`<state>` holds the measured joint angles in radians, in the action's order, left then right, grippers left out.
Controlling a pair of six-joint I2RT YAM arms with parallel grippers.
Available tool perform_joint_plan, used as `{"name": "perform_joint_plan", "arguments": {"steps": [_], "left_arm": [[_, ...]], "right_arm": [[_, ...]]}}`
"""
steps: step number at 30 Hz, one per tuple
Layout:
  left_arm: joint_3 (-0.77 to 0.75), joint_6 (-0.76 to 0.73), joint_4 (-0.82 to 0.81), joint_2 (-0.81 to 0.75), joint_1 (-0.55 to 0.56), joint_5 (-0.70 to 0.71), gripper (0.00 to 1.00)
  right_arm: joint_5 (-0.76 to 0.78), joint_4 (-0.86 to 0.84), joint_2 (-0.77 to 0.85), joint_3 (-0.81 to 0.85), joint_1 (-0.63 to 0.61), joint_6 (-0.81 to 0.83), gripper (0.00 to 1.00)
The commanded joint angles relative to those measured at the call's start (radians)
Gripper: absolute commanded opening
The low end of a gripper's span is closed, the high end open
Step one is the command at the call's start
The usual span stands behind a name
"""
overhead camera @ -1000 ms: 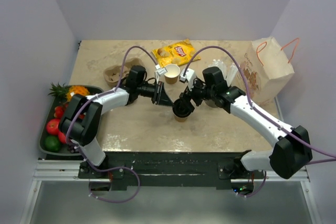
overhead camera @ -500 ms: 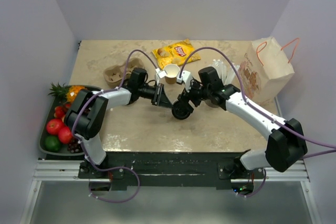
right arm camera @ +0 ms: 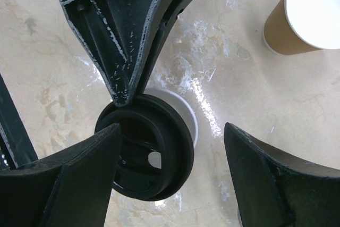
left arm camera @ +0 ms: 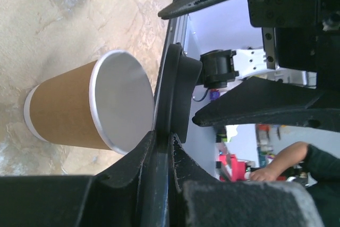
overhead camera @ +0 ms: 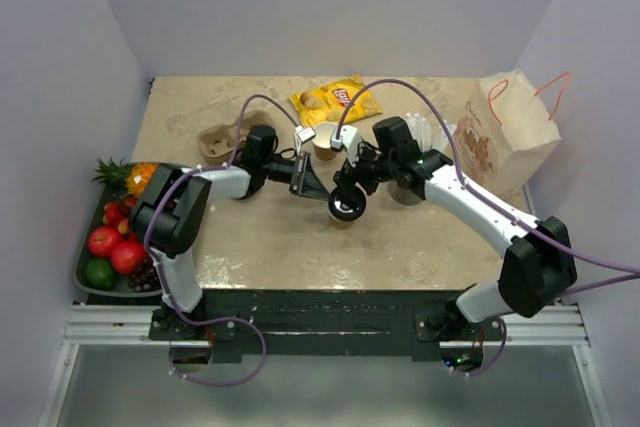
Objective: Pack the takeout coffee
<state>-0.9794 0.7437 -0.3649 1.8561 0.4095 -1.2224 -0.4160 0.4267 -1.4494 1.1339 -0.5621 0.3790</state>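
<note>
A yellow Lay's bag [overhead camera: 335, 100] lies upper centre. At mid-frame the left gripper [overhead camera: 325, 195] pinches the rim of the black lid [right arm camera: 143, 155] over the kraft cup [left arm camera: 64, 112]. The right gripper [right arm camera: 171, 127] has its jaws spread wide either side.

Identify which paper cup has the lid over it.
The near cup under the lid the left gripper holds; the far cup by the chips stands uncovered.
</note>
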Motion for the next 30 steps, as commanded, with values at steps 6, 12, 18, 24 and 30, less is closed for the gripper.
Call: {"name": "perform_joint_plan", "arguments": {"steps": [6, 12, 18, 24, 30], "left_arm": [[-0.007, 0.152, -0.123, 0.029, -0.058, -0.042, 0.00], [-0.008, 0.164, -0.101, 0.035, -0.060, -0.038, 0.00], [-0.007, 0.174, -0.060, 0.060, -0.060, -0.062, 0.01], [-0.013, 0.134, 0.003, 0.058, -0.060, -0.032, 0.02], [-0.024, 0.106, 0.046, 0.071, -0.060, -0.012, 0.04]], "right_arm": [[-0.006, 0.003, -0.035, 0.079, -0.002, -0.012, 0.80], [0.000, 0.006, -0.055, 0.099, -0.002, -0.025, 0.80], [0.009, 0.011, -0.063, 0.116, -0.004, -0.032, 0.80], [0.023, 0.012, -0.069, 0.115, -0.004, -0.029, 0.80], [0.037, 0.023, -0.069, 0.102, -0.002, -0.014, 0.80]]}}
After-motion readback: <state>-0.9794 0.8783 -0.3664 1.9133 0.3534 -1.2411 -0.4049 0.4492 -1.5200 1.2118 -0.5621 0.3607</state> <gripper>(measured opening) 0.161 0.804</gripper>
